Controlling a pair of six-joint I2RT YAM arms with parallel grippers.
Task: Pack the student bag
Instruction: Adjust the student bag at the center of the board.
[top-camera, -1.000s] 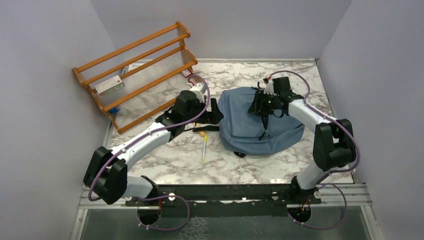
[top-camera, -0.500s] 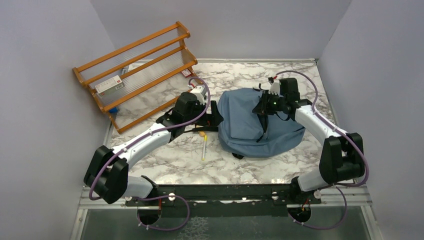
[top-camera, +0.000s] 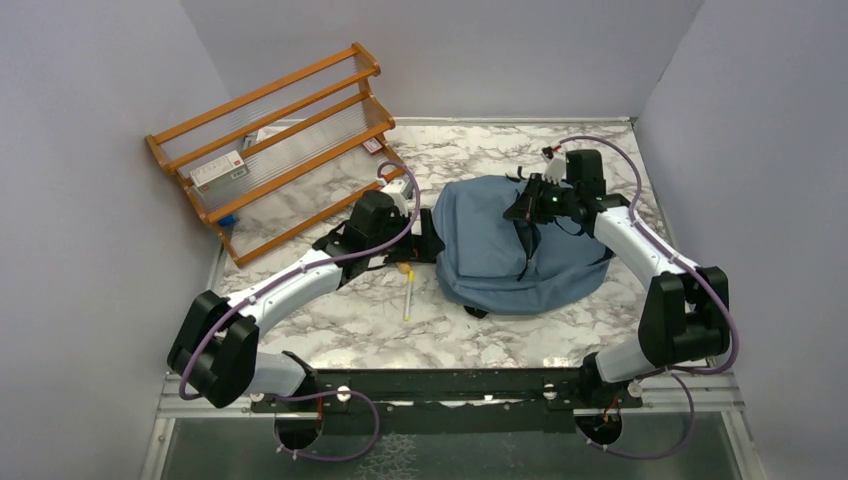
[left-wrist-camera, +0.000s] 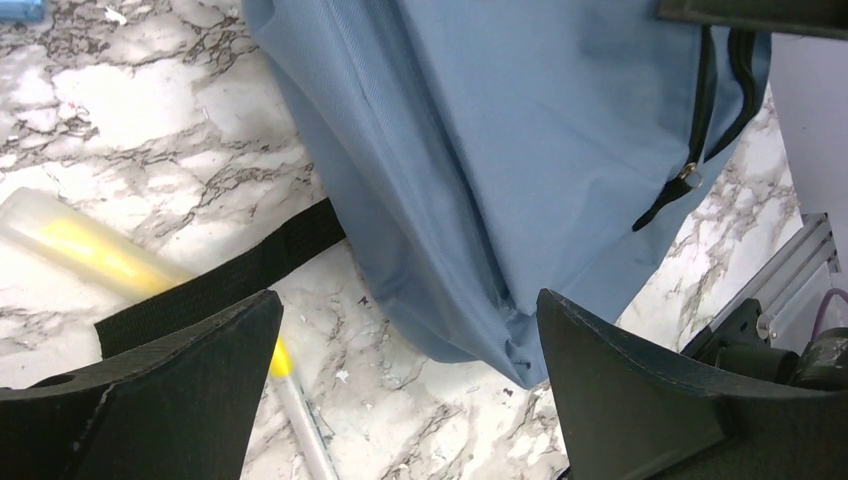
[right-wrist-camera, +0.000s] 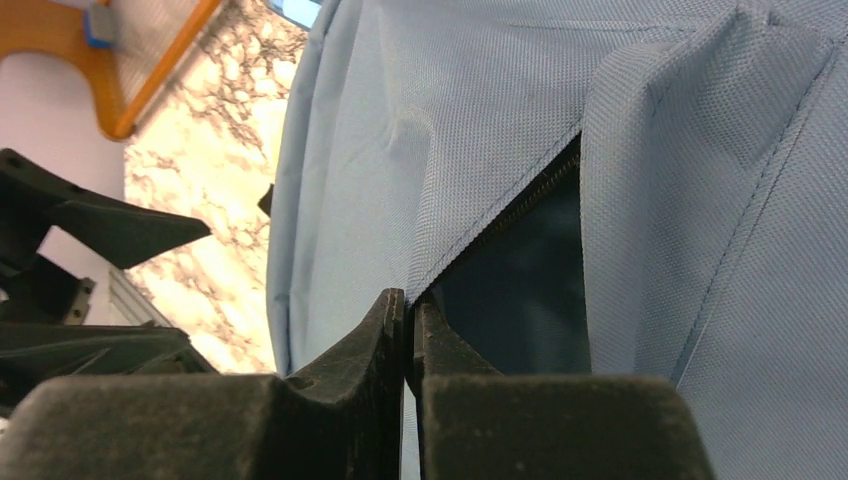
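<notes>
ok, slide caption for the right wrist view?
Right pincer pinching the edge of the student bag beside its open zipper, dark lining exposed.

On the tabletop, right of centre: the student bag, with the right fingers at the edge of its opening on the far upper side. Just left of the bag: the left fingers, above a strap lying across a pen. In the far left corner: a rack, a box on one shelf.
</notes>
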